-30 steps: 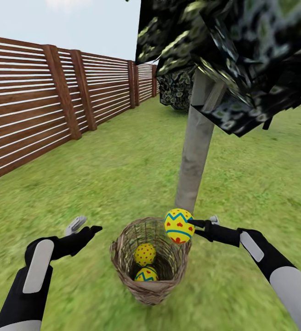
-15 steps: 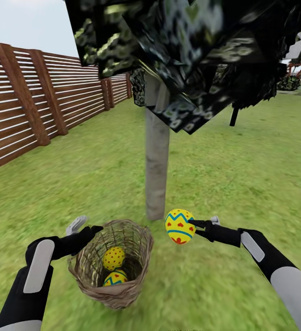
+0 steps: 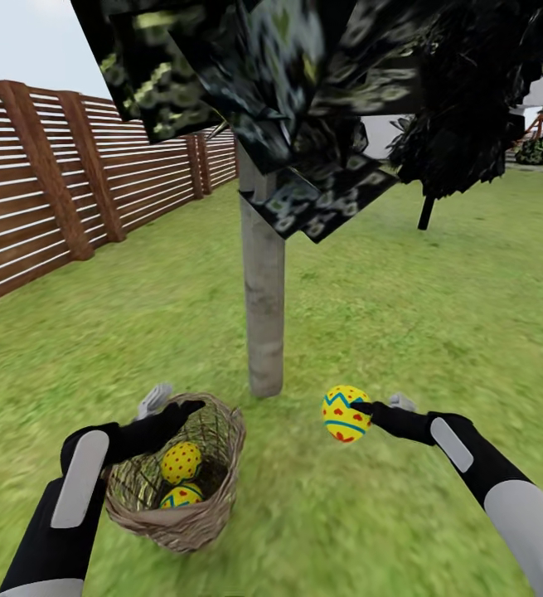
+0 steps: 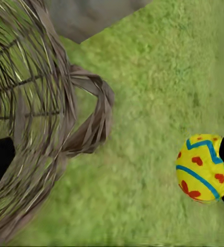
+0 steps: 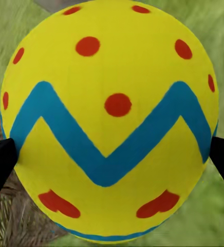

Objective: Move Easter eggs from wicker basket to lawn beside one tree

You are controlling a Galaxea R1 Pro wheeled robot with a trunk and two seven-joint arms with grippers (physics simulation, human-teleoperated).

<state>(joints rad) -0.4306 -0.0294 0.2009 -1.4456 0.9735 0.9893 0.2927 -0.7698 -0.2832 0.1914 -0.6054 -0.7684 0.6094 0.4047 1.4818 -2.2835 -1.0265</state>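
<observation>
Yellow egg (image 3: 346,413) between right fingers (image 3: 369,407); left fingers (image 3: 160,401) parted, empty.

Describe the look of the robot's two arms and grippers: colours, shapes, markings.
Both arms are glossy black with rounded pale grey panels along the forearms and light grey shells nearer the body. The left gripper and right gripper are slim and tapered, each with two black fingers. No cables or printed markings are visible.
</observation>
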